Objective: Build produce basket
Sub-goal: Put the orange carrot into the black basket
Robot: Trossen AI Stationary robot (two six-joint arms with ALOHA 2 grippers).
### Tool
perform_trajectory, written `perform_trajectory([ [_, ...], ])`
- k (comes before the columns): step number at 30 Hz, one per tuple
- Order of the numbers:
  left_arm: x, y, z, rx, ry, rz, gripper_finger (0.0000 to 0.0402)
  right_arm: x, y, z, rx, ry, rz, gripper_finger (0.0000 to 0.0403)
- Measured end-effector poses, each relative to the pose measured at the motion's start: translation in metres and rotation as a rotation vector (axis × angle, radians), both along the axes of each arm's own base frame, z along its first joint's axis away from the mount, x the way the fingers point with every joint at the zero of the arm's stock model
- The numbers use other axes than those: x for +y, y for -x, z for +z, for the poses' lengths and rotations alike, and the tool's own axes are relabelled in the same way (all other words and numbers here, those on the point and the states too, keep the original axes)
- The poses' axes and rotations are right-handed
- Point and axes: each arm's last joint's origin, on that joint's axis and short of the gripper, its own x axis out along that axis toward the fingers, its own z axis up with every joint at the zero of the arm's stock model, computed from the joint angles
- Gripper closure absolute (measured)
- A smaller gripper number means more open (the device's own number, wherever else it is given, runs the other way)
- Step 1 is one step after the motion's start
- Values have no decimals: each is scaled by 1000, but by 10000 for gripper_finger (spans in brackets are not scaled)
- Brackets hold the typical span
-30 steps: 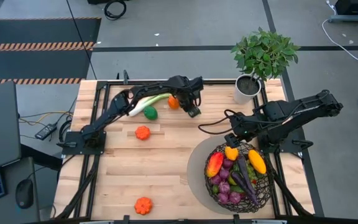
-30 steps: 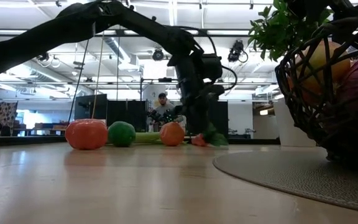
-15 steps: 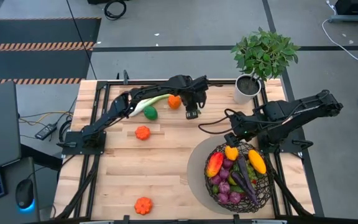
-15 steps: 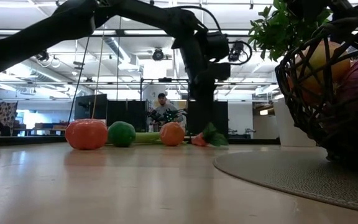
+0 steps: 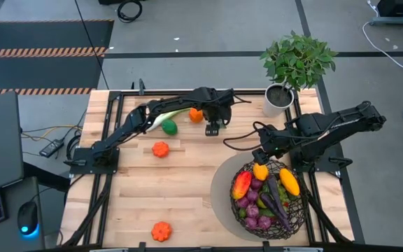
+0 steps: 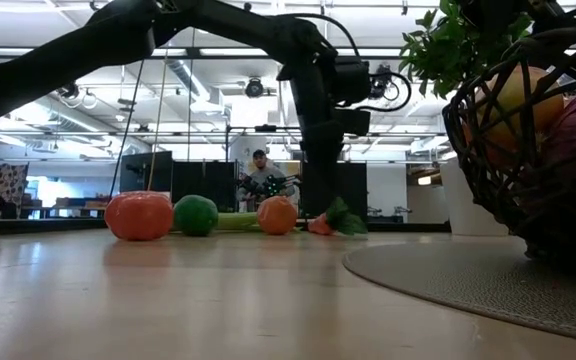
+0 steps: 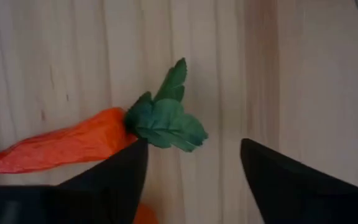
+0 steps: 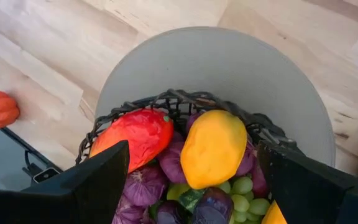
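1. Table [image 5: 187, 178]: pale wooden planks, matt, grain showing.
2. Basket [image 8: 166, 99]: dark woven wire, open mesh.
3. Mat [image 8: 229, 62] under it: grey, finely textured, matt.
4. Carrot [image 7: 61, 146]: orange, crinkled, cloth-like, with felt-like green leaves.
5. Pepper [image 8: 213, 149]: yellow, smooth, faintly glossy.

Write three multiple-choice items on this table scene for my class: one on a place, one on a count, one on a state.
1. Where does the wire basket stand?
A. on a round grey mat
B. on bare wood
C. beside the leek

2. How many small orange pumpkins lie on the table outside the basket?
A. none
B. two
C. four

3. How does the left tool stand over the carrot?
A. shut on it
B. open, carrot lying on the wood
C. lifting it

Key: 1 A, the grey mat rings the basket. 2 B, one pumpkin mid-table, one pumpkin at the near edge. 3 B, its fingers stand apart.
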Motion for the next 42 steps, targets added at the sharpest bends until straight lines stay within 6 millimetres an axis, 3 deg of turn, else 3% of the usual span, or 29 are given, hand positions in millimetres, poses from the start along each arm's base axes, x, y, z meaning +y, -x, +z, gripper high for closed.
perform_trajectory([
  [6, 0, 0, 0, -1, -4, -11, 86, 0, 0, 0, -3, 11, -5, 45],
  [14, -11, -5, 0, -17, -1, -7, 58, -2, -1, 0, -19, 70, -45, 45],
  [18, -15, -14, -2, -57, -89, -11, 60, -3, -1, 0, -26, 98, -57, 45],
  [27, -11, -16, -36, 86, -222, 29, 63, -3, -1, 0, -27, 115, -34, 45],
  [34, -10, -22, -34, 30, -251, 52, 66, -4, 0, 0, -23, 131, 1, 45],
  [42, -10, -21, -41, 64, -244, 55, 118, -4, 0, 0, -20, 137, 18, 50],
])
